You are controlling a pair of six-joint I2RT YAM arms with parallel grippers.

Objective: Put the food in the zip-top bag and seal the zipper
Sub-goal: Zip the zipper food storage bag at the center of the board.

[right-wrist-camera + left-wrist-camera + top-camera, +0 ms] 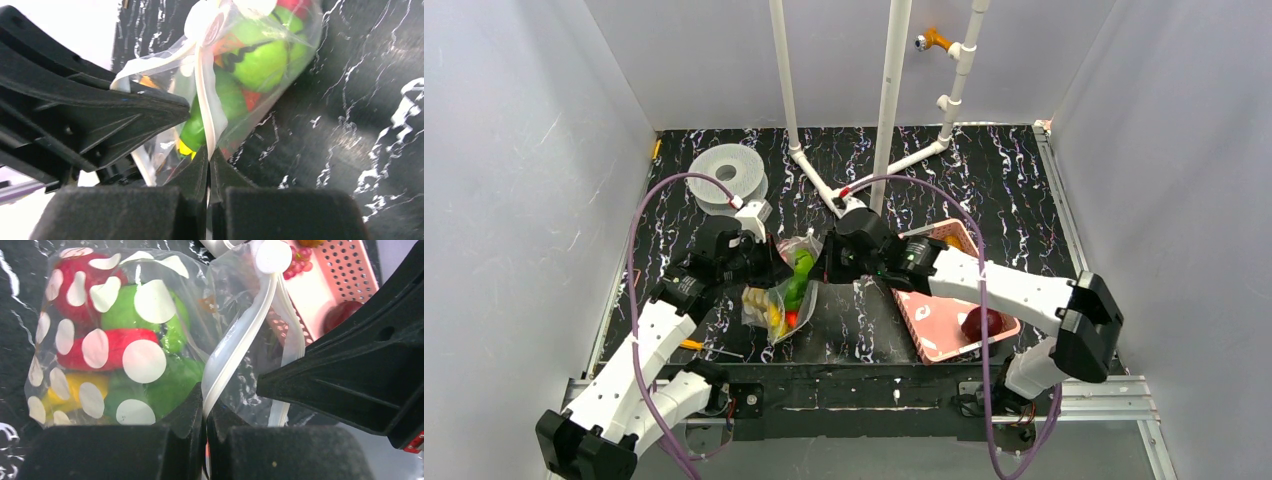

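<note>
The dotted clear zip-top bag (pixel 776 305) hangs between my two grippers above the black mat, with red, green and yellow food (pixel 131 345) inside it. My left gripper (pixel 769 262) is shut on the white zipper strip (pixel 235 355) at one side of the mouth. My right gripper (pixel 824 262) is shut on the zipper strip (pixel 205 110) at the other side. The bag also shows in the right wrist view (pixel 260 65), holding green and red pieces. One dark red toy fruit (pixel 981 322) lies in the pink basket (pixel 939 335).
A grey-white filament spool (pixel 727 175) stands at the back left. White pipe posts (pixel 890 100) rise at the back middle. The pink basket sits right of the bag, under my right arm. An orange-tipped tool (pixel 694 345) lies by the left arm.
</note>
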